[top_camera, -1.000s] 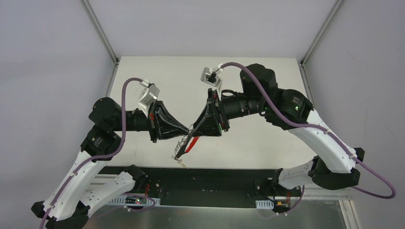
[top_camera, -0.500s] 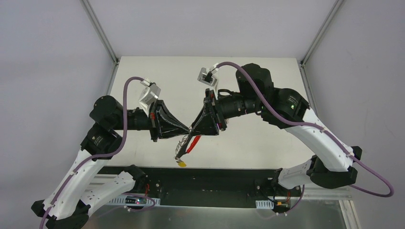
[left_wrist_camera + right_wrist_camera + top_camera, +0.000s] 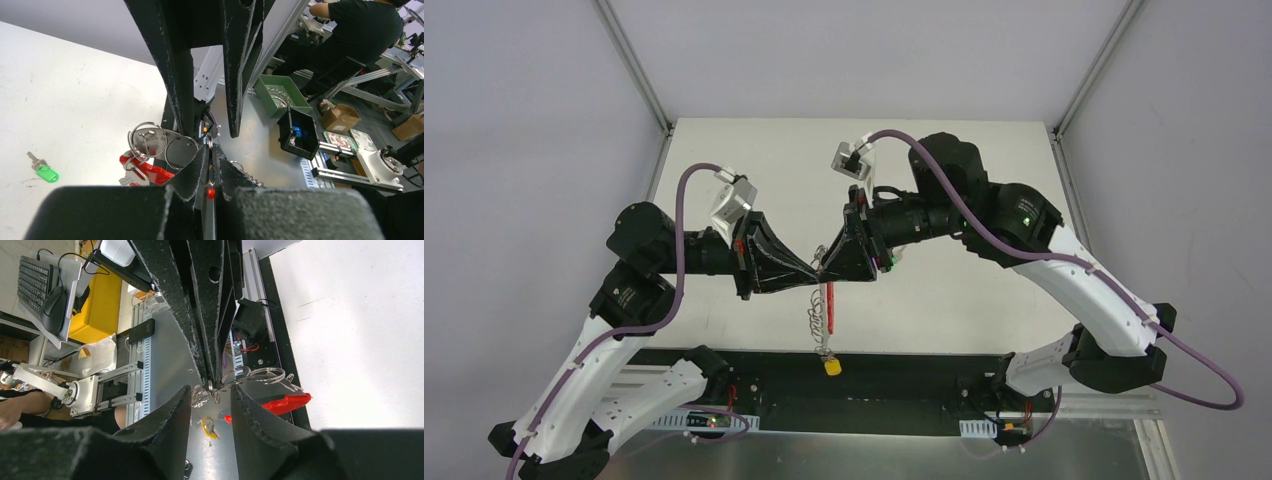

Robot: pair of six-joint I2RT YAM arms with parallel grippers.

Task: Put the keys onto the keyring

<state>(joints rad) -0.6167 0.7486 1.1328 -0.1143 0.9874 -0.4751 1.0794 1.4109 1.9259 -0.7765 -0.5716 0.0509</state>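
The left hand (image 3: 814, 272) is clamped shut on the top of the keyring (image 3: 829, 308), which hangs straight down below it, above the counter (image 3: 984, 180). A yellow-tagged key (image 3: 832, 366) dangles from the lowest wire ring. The right hand (image 3: 828, 268) meets the left tip to tip, its fingers parted. A green-tagged key (image 3: 46, 173) lies on the counter, well apart from both hands.

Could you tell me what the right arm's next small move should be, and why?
Probably the right gripper should close on the keyring, to take it from the left. The left gripper is shut on the keyring, which hangs with a yellow-tagged key at its bottom. The right one's jaws stand apart, holding nothing, and the green-tagged key lies loose on the table.
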